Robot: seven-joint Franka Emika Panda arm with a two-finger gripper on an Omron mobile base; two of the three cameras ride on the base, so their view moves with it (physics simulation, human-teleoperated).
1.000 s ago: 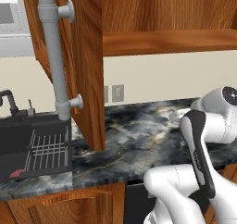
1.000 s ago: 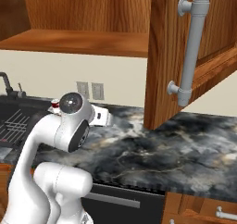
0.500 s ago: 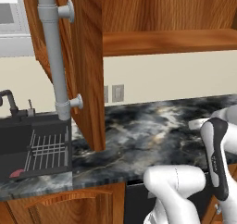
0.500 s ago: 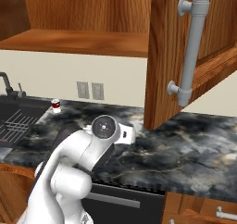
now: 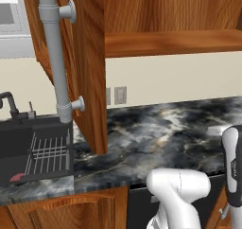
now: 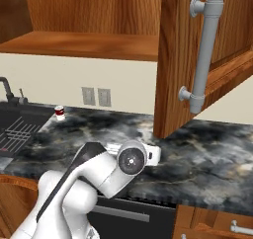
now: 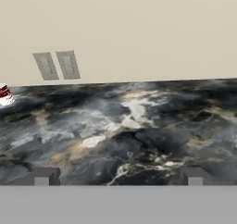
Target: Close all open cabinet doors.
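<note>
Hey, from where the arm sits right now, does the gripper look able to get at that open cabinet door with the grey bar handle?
Probably yes, after lifting. The gripper is open and low, facing the marble counter and wall. The open cabinet door and its handle hang above, with nothing between them.

The arm is folded low. In the left base view its white shoulder housing sits at the bottom centre, and a dark-and-white link [image 5: 232, 166] stands upright at the right edge. In the right base view the white links rise from the lower left, bend over a dark seam, and end in a round joint with a dark cap facing the camera; a short white section sticks out level to its right. In the hand view the gripper [image 7: 118, 177] points roughly level — its two dark fingertips [image 7: 42, 177] stand far apart at the bottom, jaws wide, nothing between them.
</note>
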